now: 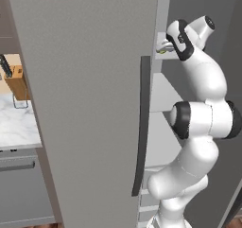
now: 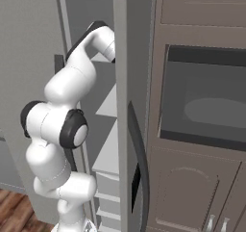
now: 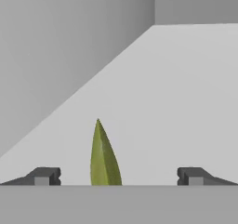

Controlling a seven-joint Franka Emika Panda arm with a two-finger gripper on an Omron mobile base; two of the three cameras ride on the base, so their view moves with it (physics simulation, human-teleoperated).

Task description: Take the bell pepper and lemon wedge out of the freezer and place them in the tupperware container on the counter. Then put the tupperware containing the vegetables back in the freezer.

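The freezer (image 1: 90, 104) stands open, and my arm reaches onto one of its upper shelves (image 3: 186, 102). The lemon wedge (image 3: 104, 158), a thin yellow-green sliver, stands on that pale grey shelf between my fingertips. My gripper (image 3: 118, 175) is open, with one dark fingertip (image 3: 44, 175) on each side of the wedge and clear gaps between them. From the left base view the gripper (image 1: 163, 46) sits at the shelf's edge with a speck of the lemon wedge (image 1: 162, 51) under it. The bell pepper and the tupperware container are out of view.
The freezer's wide grey door with its long dark handle (image 1: 142, 127) hangs open left of the arm. A second door (image 2: 127, 82) stands to its right, beside brown-grey cabinets with a built-in oven (image 2: 206, 96). The marble counter (image 1: 16, 123) with a knife block (image 1: 16, 80) lies far left.
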